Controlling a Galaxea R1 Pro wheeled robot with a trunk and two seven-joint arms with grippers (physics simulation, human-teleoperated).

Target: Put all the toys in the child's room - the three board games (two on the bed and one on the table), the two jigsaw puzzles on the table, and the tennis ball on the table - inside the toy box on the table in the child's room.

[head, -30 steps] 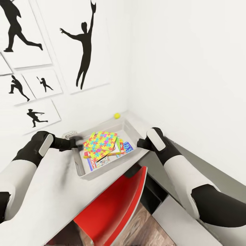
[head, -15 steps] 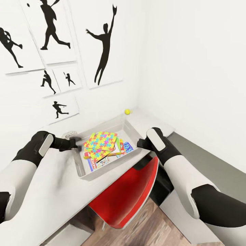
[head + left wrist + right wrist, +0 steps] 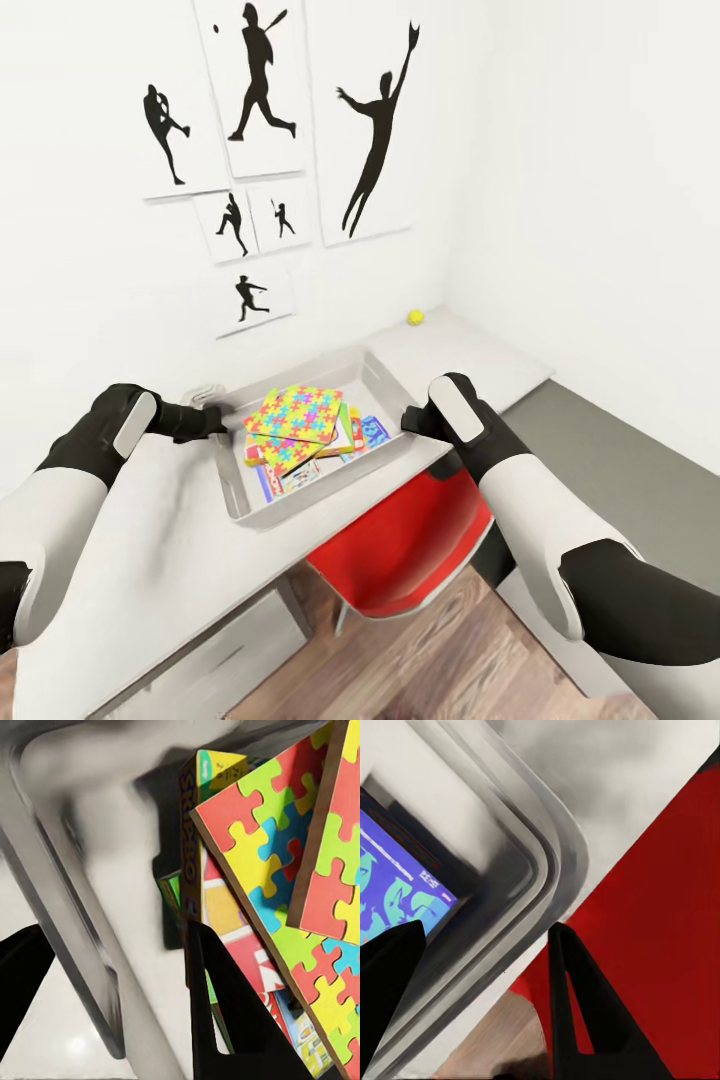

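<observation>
Head view: left gripper [image 3: 215,418] straddles the toy box [image 3: 300,508] at its left rim, jaws either side of the wall; jigsaw puzzles [image 3: 295,415] and board games [image 3: 362,431] are stacked inside. Right gripper [image 3: 408,420] brackets the right rim likewise. Tennis ball [image 3: 415,317] sits on the table [image 3: 150,560], well apart, toward the corner. Risk, I judge: uneven pull tips the loose stack, or the ball rolls off. Since a second ago the view has swung; the ball appears further right.
</observation>
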